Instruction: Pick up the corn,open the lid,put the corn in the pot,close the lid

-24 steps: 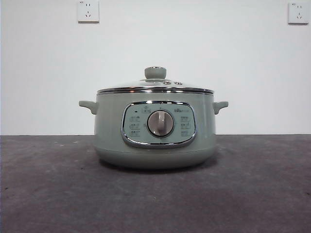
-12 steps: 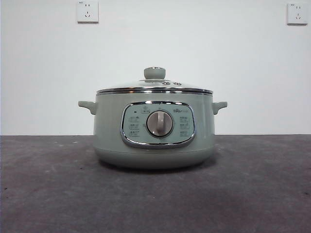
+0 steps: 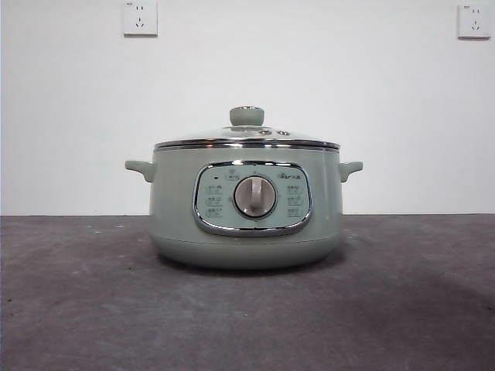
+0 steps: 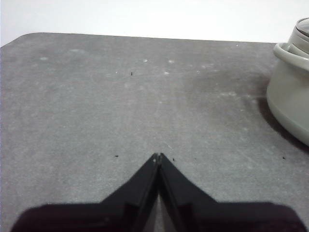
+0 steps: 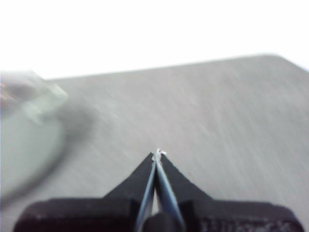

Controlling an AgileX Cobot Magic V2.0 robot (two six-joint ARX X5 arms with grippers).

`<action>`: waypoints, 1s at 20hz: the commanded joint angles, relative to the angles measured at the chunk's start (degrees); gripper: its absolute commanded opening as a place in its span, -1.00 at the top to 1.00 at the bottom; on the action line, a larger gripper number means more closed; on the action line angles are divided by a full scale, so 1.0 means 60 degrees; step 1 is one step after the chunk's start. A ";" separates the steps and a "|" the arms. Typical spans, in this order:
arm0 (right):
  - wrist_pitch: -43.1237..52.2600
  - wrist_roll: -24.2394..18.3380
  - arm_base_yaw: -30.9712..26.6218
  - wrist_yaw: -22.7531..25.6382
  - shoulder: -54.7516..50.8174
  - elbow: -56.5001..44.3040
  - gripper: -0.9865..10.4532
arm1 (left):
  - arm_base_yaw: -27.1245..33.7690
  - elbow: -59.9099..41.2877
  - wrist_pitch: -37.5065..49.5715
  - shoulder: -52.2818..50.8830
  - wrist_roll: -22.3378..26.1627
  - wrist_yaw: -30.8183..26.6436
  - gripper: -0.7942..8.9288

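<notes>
The sage-green pot (image 3: 246, 205) stands in the middle of the dark table, with its silver dial facing the front view. The glass lid (image 3: 246, 140) with its green knob sits shut on the pot. The corn is out of view. My left gripper (image 4: 158, 156) is shut and empty above bare table, with the pot (image 4: 289, 92) off to one side. My right gripper (image 5: 158, 153) is shut and empty; its view is blurred, with the pot (image 5: 26, 140) at the picture's edge. Neither arm shows in the front view.
The grey table (image 3: 93, 309) ends at a white wall with two sockets (image 3: 140, 17). The table's far edge and rounded corner show in the left wrist view (image 4: 29, 36).
In the front view the pot and lid stand the same. The picture shifts slightly, nothing else.
</notes>
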 commanded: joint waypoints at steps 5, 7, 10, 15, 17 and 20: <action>0.0273 -0.0372 -0.0408 -0.0317 -0.0240 -0.0936 0.83 | 0.0007 -0.0098 0.0000 0.0033 -0.0091 0.0026 0.84; 0.0306 -0.0809 -0.0412 -0.0550 -0.0251 -0.0969 0.83 | 0.0007 -0.0095 0.0033 0.0047 -0.0095 0.0029 0.84; 0.0521 -0.1086 -0.0412 -0.0871 -0.0251 -0.1049 0.83 | 0.0007 -0.0095 0.0004 0.0106 -0.0095 0.0029 0.84; 0.0521 -0.0991 -0.0412 -0.0925 -0.0251 -0.1049 0.83 | 0.0007 -0.0095 0.0004 0.0120 -0.0095 0.0029 0.84; 0.0525 -0.0994 -0.0412 -0.0922 -0.0251 -0.1049 0.83 | 0.0007 -0.0095 0.0004 0.0124 -0.0095 0.0029 0.84; 0.0521 -0.0994 -0.0412 -0.0922 -0.0251 -0.1049 0.83 | 0.0007 -0.0095 0.0004 0.0120 -0.0095 0.0029 0.84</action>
